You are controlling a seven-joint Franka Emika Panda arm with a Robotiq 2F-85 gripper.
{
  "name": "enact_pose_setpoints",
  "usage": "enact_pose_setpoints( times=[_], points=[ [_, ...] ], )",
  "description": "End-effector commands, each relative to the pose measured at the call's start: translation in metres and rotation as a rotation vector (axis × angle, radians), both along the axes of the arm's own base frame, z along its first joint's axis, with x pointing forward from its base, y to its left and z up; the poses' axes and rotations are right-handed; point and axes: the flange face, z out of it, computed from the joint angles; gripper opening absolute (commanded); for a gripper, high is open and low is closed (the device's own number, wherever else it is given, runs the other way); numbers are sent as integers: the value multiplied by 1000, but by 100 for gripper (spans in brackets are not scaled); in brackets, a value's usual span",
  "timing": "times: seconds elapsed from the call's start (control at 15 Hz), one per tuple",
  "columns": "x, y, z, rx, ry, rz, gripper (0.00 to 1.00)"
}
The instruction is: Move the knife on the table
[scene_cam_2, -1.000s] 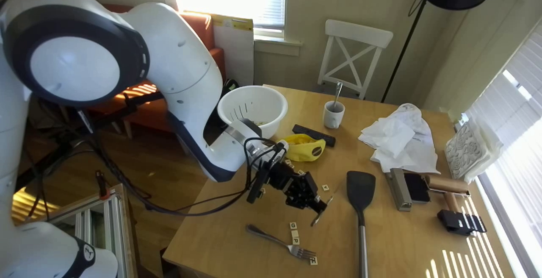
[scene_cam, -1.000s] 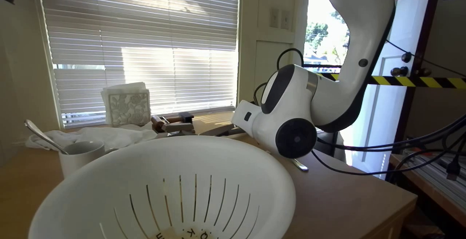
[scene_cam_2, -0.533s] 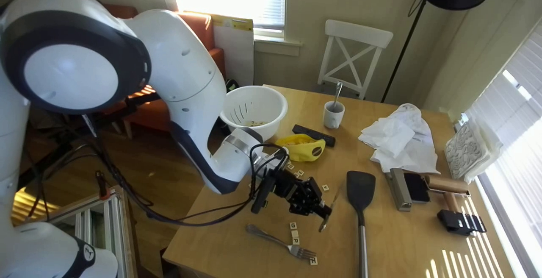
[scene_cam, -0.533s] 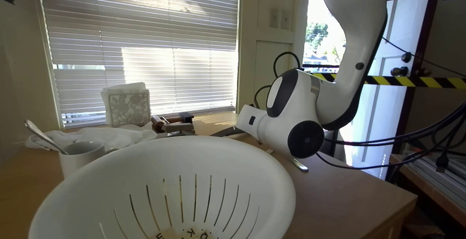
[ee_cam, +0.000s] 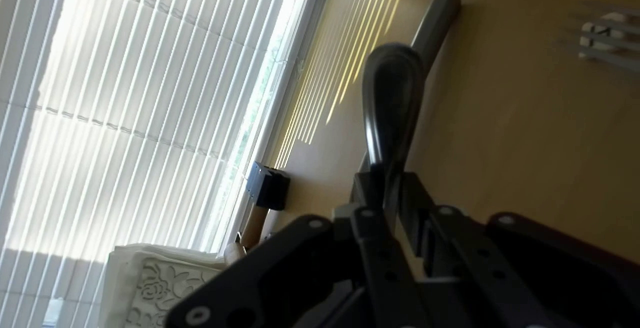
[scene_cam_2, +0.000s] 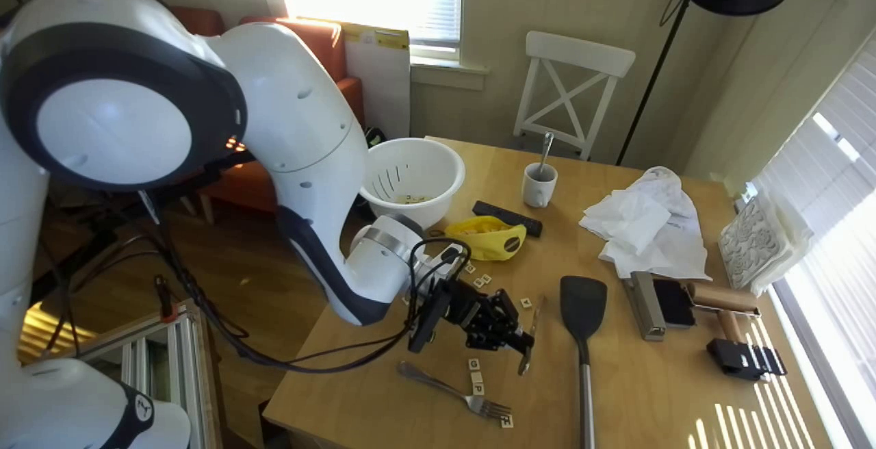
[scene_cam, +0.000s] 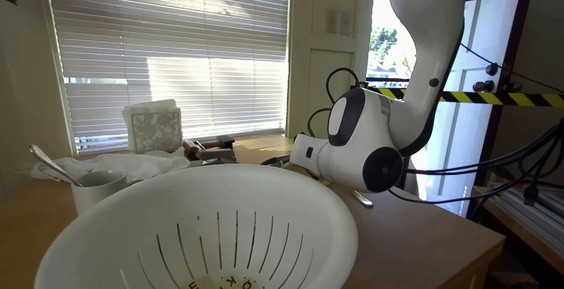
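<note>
"When you look from the wrist, what is the gripper (ee_cam: 391,193) doing?"

"It is clamped on the knife (ee_cam: 392,88), whose rounded end sticks out beyond the grip."

"And where is that knife?"

"Over the table (scene_cam_2: 650,387), though whether the two touch I cannot tell. In an exterior view it shows between the fork (scene_cam_2: 452,389) and the spatula (scene_cam_2: 583,350)."

"What is by the fork?"

"Letter tiles (scene_cam_2: 477,378). One lies under its tines."

"And further off?"

"The white colander (scene_cam_2: 424,216), with more tiles in the bottom, the yellow pouch (scene_cam_2: 496,249) beside a long black object (scene_cam_2: 510,218), and the mug (scene_cam_2: 539,189) with a metal utensil (scene_cam_2: 546,148) leaning in it."
</note>
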Motion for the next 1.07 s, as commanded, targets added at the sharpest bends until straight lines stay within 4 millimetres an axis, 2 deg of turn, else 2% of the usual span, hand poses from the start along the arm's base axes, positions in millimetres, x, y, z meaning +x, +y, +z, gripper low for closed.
enact_pose_setpoints(
  times=[0.0, 1.0],
  points=[
    [-5, -8, 3, 11, 13, 20, 4],
    [-24, -21, 11, 240, -130, -48, 4]
  ],
)
